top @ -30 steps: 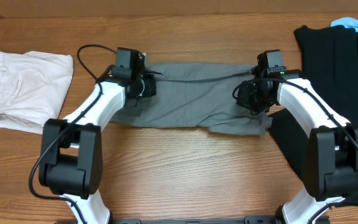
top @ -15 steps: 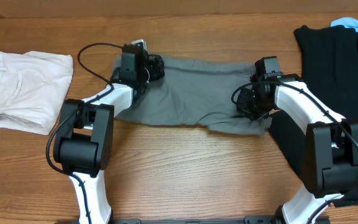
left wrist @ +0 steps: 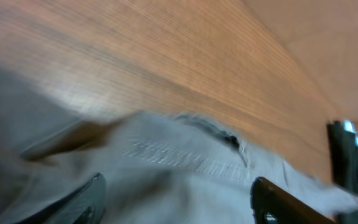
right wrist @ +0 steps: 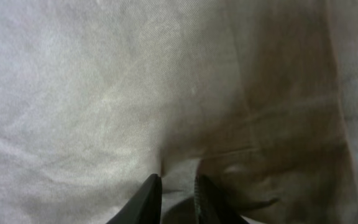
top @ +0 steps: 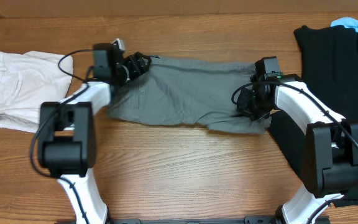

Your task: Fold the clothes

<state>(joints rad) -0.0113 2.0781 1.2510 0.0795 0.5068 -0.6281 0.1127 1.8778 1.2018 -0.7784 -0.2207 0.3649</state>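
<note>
grey shorts (top: 179,93) lie spread flat across the middle of the desk (top: 185,168), long side running left to right. the lower right edge is rumpled and partly folded under.

left tool (top: 135,63) sits at the upper left corner of the grey shorts, over the edge of the cloth. in the left wrist view the left tool (left wrist: 178,183) has its fingers (left wrist: 86,199) spread wide apart, so it is open. a stitched hem of the grey cloth (left wrist: 185,162) lies between them, not clamped, with bare wood beyond it.

right tool (top: 248,104) is down on the right end of the grey shorts, near the rumpled edge. in the right wrist view the right tool (right wrist: 178,190) has its fingers (right wrist: 146,199) drawn nearly together, with a small raised fold of grey cloth (right wrist: 104,93) pinched between them, so it is closed on the shorts.

white shorts (top: 23,87) lie folded at the left end of the desk, apart from the grey pair. a black garment (top: 334,68) lies at the right end, and the right arm reaches across its edge. a bit of blue cloth (top: 356,23) shows at its top corner.
</note>
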